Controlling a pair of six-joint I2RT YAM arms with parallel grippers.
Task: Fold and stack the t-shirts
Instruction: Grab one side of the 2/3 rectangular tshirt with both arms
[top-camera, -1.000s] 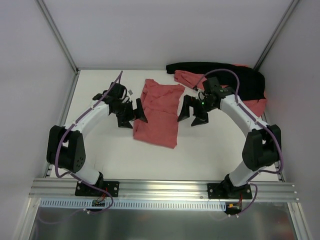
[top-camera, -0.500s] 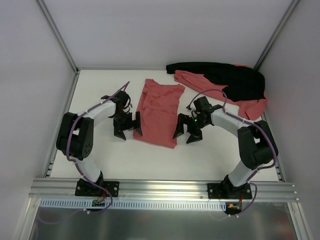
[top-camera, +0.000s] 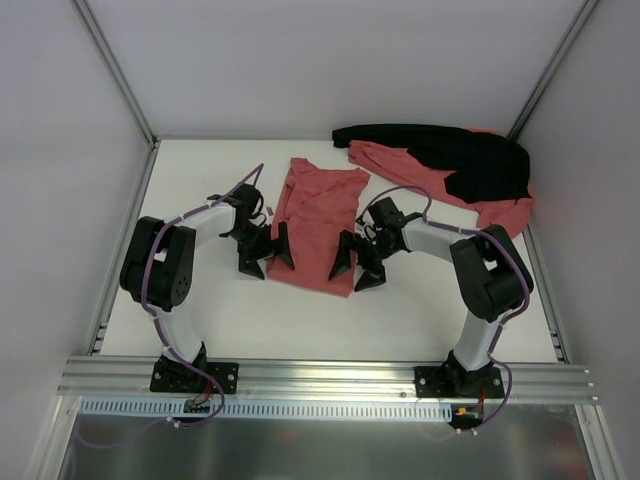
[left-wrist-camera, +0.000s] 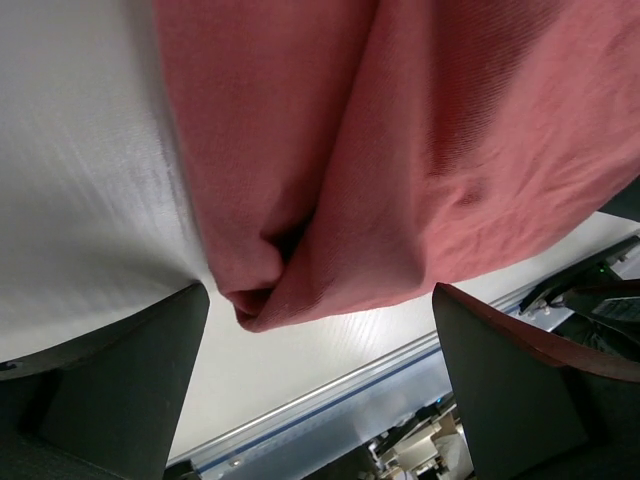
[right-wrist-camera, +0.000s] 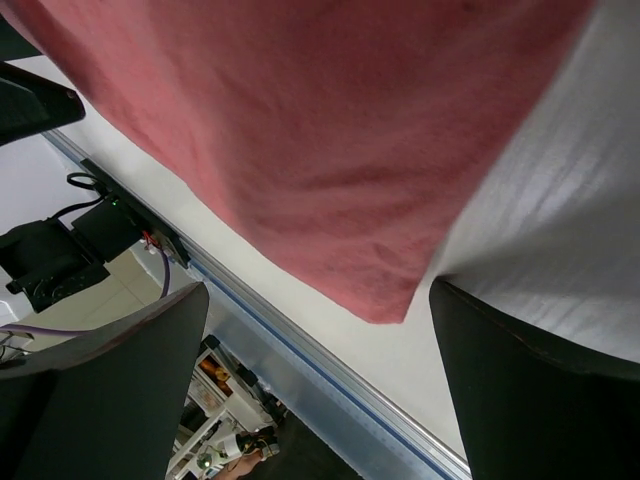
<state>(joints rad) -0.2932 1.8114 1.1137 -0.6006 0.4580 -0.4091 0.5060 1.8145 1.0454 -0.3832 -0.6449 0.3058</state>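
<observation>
The t-shirt (top-camera: 318, 225) in front of me is thin, soft cloth, so I judge it light and limp. It will sag and crease wherever I leave it unsupported, and one loose layer could slide out of a pinch. I think the best hold is at its two lower corners, gathering every layer at once. In my left wrist view that corner is bunched into a small rolled tuck, so it needs a deeper bite. In my right wrist view the corner lies flatter and comes to a plain point.

It is salmon-red and plain, and it looks already doubled lengthwise into a long strip. The strip runs from the upper middle of the overhead view down to the centre, about the same width all along, with gentle wrinkles along it.

My left jaws are spread wide just beside the strip's lower left edge and pinch nothing. My right jaws are spread just as wide at the lower right corner, also empty. Each wrist view shows a corner of cloth between my fingers.

The white counter (top-camera: 200, 170) carries it all. In the upper right another t-shirt lies crumpled, partly under a black garment (top-camera: 450, 150), well apart from my strip.
</observation>
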